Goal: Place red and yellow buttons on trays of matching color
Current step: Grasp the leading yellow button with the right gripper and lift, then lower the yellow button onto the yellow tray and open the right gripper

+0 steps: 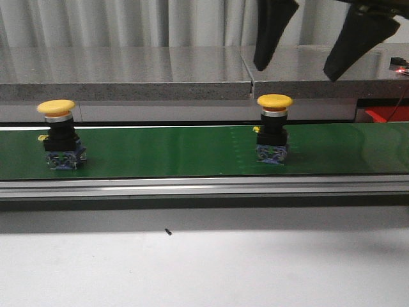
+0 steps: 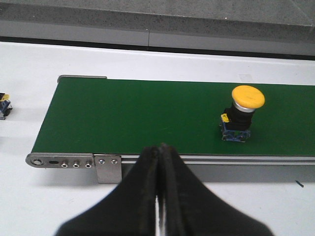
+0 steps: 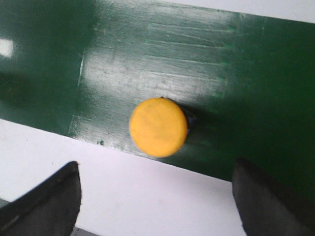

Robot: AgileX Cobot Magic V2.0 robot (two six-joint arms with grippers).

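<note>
Two yellow-capped buttons with black bodies and blue bases stand upright on the green belt [image 1: 166, 153], one at the left [image 1: 56, 107] and one right of centre [image 1: 275, 101]. My right gripper [image 1: 296, 69] is open and empty, hanging above and just behind the right button. In the right wrist view the gripper [image 3: 156, 169] sits wide open, with that button's cap [image 3: 158, 127] just ahead of it. My left gripper [image 2: 158, 147] is shut and empty high above the table. A yellow button [image 2: 247, 97] stands apart from it. No red button is in view, but a red box or tray is partly visible at the far right of the front view.
The belt's metal end bracket [image 2: 107, 164] is below and to the left of my left fingertips. A small blue and yellow part [image 2: 4, 104] lies on the white table beyond the belt's end. A grey stone ledge [image 1: 128, 73] runs behind the belt. A small dark speck [image 1: 168, 231] lies on the white table.
</note>
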